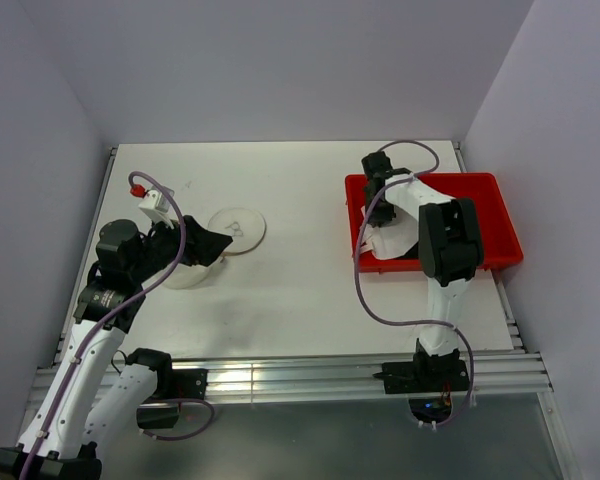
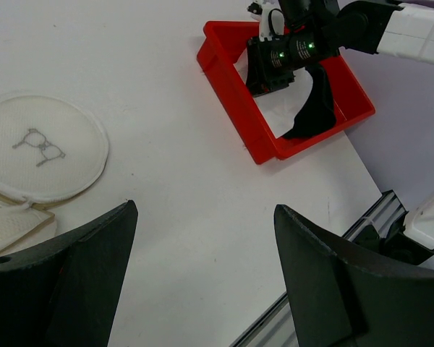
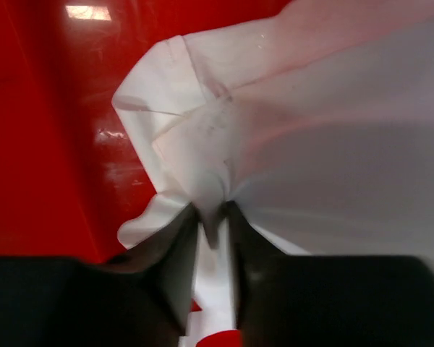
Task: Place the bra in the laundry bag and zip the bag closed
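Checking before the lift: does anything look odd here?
Nothing spilled or damaged. The white cloth in the red bin is bunched into creases where the right tool pinches it. The bag lid lies flat, open.

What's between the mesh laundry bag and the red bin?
Only bare table separates the laundry bag and red bin, clear in the top external view.

The red rectangular plastic bin (image 3: 50,144) around the right gripper (image 3: 213,213) is glossy. The white cloth bra (image 3: 311,144) it pinches is matt.
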Available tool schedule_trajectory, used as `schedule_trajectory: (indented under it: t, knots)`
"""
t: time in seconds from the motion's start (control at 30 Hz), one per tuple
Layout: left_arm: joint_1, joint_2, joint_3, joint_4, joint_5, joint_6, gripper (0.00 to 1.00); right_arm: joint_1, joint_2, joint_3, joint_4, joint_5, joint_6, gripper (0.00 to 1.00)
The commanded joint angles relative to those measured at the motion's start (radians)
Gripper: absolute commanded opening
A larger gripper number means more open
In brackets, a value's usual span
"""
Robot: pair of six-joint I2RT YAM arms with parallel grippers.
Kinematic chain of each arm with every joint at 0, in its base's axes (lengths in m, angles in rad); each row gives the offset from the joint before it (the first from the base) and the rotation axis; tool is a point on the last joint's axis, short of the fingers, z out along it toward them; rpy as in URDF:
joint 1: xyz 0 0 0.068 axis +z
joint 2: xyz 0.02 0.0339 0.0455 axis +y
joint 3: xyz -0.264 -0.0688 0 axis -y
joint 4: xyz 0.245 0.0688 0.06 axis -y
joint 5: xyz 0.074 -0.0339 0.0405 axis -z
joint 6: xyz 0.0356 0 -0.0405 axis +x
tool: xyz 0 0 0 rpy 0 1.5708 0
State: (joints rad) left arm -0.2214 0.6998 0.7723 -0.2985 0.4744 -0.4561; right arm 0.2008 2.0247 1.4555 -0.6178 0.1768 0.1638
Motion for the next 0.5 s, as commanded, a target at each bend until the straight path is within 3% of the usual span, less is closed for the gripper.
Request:
schedule_trajectory:
  t: [0.0,0.07,0.33,0.47]
  knots:
    - [-0.004,0.001,0.015,0.018,0.009,0.022,0.83,-0.001,-0.007,0.008,-0.020,0.036,-0.003,0.24]
    - [-0.004,0.006,0.015,0.018,0.009,0.022,0.82,-0.001,-0.032,0.009,-0.011,0.062,0.005,0.02]
    - [-0.004,0.012,0.013,0.019,0.009,0.019,0.82,-0.001,-0.400,-0.101,0.191,0.079,0.054,0.00]
    - [-0.004,0.013,0.012,0.024,0.010,0.016,0.83,0.003,-0.566,-0.074,0.263,-0.038,0.054,0.00]
